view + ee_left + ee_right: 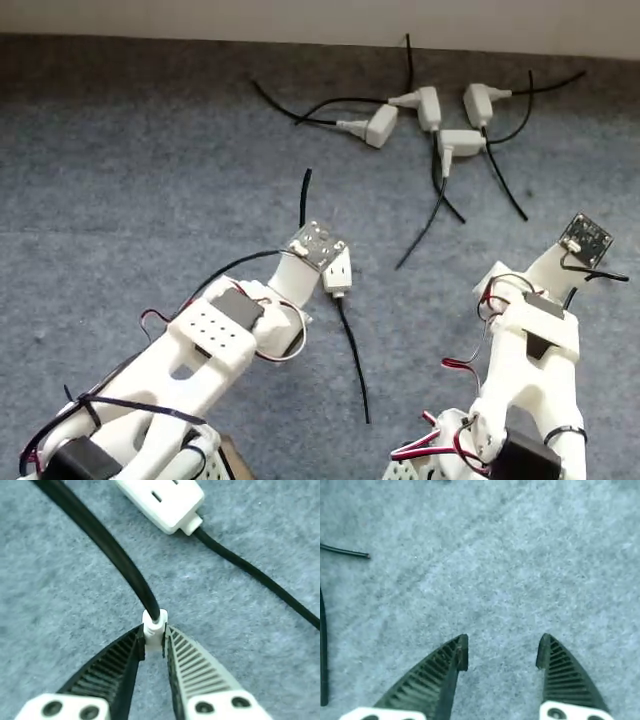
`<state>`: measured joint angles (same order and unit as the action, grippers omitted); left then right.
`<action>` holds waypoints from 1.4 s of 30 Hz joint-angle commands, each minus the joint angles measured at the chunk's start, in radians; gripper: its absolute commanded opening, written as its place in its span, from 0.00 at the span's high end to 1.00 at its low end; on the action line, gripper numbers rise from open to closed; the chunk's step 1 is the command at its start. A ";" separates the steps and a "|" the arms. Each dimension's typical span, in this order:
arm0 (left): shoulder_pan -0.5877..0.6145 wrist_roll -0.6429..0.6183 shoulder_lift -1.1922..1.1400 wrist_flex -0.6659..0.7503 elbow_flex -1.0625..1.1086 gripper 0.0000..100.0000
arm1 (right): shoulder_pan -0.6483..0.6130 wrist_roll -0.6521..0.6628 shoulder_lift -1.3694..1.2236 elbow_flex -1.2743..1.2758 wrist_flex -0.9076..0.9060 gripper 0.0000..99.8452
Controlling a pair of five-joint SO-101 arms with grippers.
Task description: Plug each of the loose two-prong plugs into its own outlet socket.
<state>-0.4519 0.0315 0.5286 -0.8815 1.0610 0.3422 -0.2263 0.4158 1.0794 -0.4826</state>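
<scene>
Left end effector (154, 639) clenches a two-prong plug (153, 624); outlet socket (165, 500) lies just ahead. Right end effector (502, 651) hangs released.

Two arms (200, 350), two hands (154, 632) (503, 637), six white corded connectors (375, 125).

No legible text, label, brand name, number or sign can be read in any view. The white outlet socket (161, 499) presents only its plain slots, with no readable marking on its face.
</scene>
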 commanded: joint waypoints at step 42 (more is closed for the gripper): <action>0.208 -0.505 0.001 -0.160 -0.077 0.86 | -0.030 0.021 -0.013 -0.004 0.041 0.77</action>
<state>-0.1849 -0.3920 0.5194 -1.0303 0.9889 0.3191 -0.2171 0.4005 1.0794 -0.4580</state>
